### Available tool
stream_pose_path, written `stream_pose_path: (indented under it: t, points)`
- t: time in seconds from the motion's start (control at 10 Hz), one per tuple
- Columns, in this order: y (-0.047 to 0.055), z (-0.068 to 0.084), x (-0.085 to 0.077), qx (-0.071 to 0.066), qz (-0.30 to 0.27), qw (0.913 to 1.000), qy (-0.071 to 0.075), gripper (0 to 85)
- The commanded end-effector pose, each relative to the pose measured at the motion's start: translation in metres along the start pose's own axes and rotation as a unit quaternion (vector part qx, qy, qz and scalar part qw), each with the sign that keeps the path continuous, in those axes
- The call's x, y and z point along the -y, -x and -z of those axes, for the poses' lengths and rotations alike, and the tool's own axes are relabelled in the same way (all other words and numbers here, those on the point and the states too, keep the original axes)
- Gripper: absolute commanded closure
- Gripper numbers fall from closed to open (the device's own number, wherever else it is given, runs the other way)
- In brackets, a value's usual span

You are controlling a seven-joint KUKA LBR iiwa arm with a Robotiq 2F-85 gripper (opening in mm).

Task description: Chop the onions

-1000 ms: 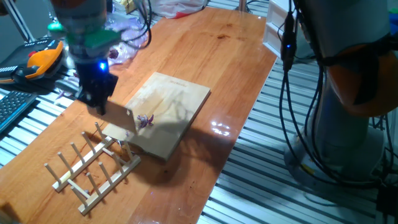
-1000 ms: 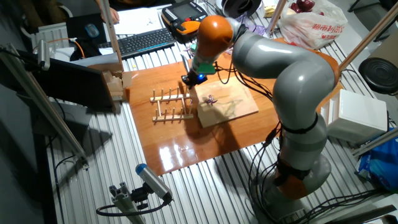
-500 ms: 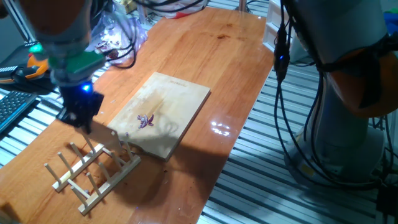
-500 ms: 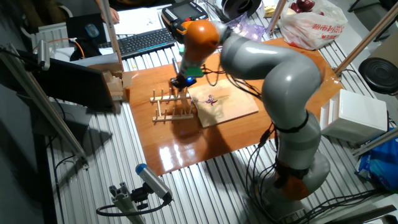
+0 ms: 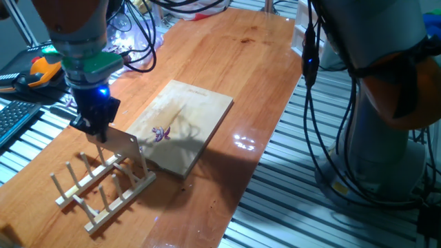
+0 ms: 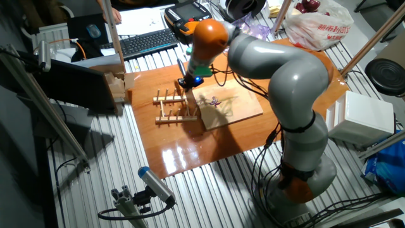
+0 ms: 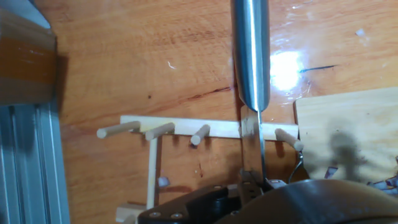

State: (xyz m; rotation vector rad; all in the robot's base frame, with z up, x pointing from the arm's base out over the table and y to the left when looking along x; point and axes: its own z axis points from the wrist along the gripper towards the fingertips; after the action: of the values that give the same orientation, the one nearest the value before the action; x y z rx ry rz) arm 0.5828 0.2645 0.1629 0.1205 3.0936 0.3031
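The onions [image 5: 161, 133] are a few small purple bits on the pale wooden board [image 5: 200, 110], near its left end. They also show in the other fixed view [image 6: 215, 101]. My gripper [image 5: 95, 122] is shut on a steel knife [image 5: 121, 142], left of the board. The blade hangs over the end of the wooden peg rack [image 5: 103, 186] nearest the board. In the hand view the knife [image 7: 250, 56] crosses the rack's rail [image 7: 186, 127] between pegs, and the board's corner [image 7: 348, 124] lies to the right. I cannot tell whether the blade touches the rack.
A teach pendant [image 5: 41, 69] and a keyboard [image 5: 14, 120] lie left of the table. Clear plastic with scraps [image 5: 131, 34] sits at the back. A wooden block [image 6: 117, 85] stands at the table's far end. The table edge [image 5: 241, 193] runs close to the right of the board.
My gripper and the knife moved left, off the board's left edge and over the peg rack, then shifted slightly back toward the board. The onions and the board have not moved.
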Motion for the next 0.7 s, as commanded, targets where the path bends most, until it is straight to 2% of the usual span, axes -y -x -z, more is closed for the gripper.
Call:
stream_pose_path:
  t: [0.0,0.2,0.3,0.5,0.6]
  points:
    - [-0.001,0.001,-0.001,0.000,0.000,1.0000,0.001,85.0]
    - [-0.003,-0.003,-0.010,0.005,-0.009,0.9999,0.009,85.0]
    - [-0.004,-0.006,-0.014,0.009,-0.010,0.9999,0.004,85.0]
    - [-0.006,-0.001,-0.014,0.005,-0.002,1.0000,0.002,85.0]
    - [-0.008,0.008,-0.017,-0.003,-0.006,1.0000,0.006,85.0]
